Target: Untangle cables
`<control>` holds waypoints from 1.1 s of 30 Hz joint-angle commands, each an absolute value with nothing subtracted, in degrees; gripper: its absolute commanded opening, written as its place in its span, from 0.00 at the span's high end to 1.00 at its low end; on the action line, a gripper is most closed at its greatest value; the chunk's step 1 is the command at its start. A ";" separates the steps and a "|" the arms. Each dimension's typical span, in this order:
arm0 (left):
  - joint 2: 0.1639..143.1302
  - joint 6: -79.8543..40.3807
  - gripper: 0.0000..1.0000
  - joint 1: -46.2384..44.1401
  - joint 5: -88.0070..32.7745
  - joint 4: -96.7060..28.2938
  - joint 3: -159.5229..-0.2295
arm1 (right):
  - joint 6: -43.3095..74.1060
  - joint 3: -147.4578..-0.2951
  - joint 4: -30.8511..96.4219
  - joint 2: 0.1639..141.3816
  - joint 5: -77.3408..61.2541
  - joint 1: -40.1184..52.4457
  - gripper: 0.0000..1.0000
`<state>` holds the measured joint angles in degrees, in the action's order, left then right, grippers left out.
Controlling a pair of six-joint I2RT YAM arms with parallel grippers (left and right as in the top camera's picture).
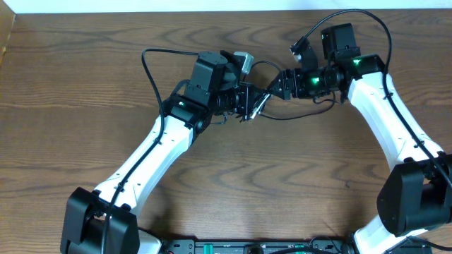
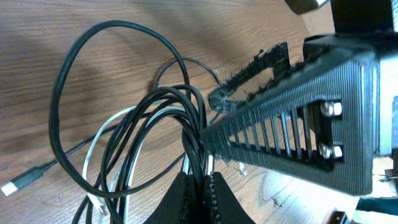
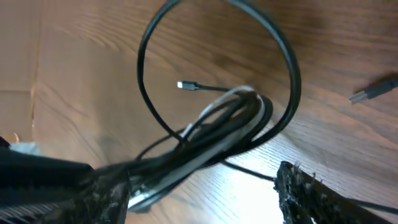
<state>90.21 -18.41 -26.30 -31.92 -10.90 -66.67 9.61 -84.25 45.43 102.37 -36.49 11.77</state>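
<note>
From overhead, the cables (image 1: 260,106) form a small dark bunch between the two arms, toward the far middle of the wood-grain surface (image 1: 85,85). The left end effector (image 1: 246,104) is pinched on them and the right end effector (image 1: 277,86) is just beside. In the left wrist view, ribbed black fingers (image 2: 214,199) press together on the cables; glossy black loops and one white cord (image 2: 102,134) fan outward, and a flat plug (image 2: 18,182) hangs above the wood. In the right wrist view the jaws stand wide, and the cables pass between rough black pads (image 3: 311,196), against the one at picture left, with a thin round loop beyond.
</note>
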 commanded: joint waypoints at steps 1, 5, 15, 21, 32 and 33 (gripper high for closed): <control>90.13 -19.20 0.92 -26.15 -33.39 -10.63 -67.31 | 13.32 -84.58 44.29 101.91 -37.71 11.70 0.28; 90.13 -19.20 0.92 -26.15 -33.43 -10.61 -67.31 | 17.12 -84.58 42.13 102.89 -36.73 12.71 0.32; 90.13 -19.20 0.93 -26.15 -33.43 -10.63 -67.31 | 21.93 -84.58 42.24 107.70 -34.22 15.35 0.62; 90.13 -19.20 0.92 -26.15 -33.43 -10.63 -67.31 | 22.94 -84.58 42.54 107.92 -33.36 14.13 0.99; 90.11 -19.20 0.93 -25.93 -33.45 -10.15 -67.31 | 17.52 -84.58 45.95 107.92 -33.58 12.97 0.99; 90.11 -19.22 0.92 -25.93 -33.45 -9.98 -67.31 | 17.06 -84.58 46.04 107.92 -33.61 13.17 0.99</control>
<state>90.26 -19.31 -26.30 -32.53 -10.59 -66.67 20.27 -84.25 45.74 107.70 -33.34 12.75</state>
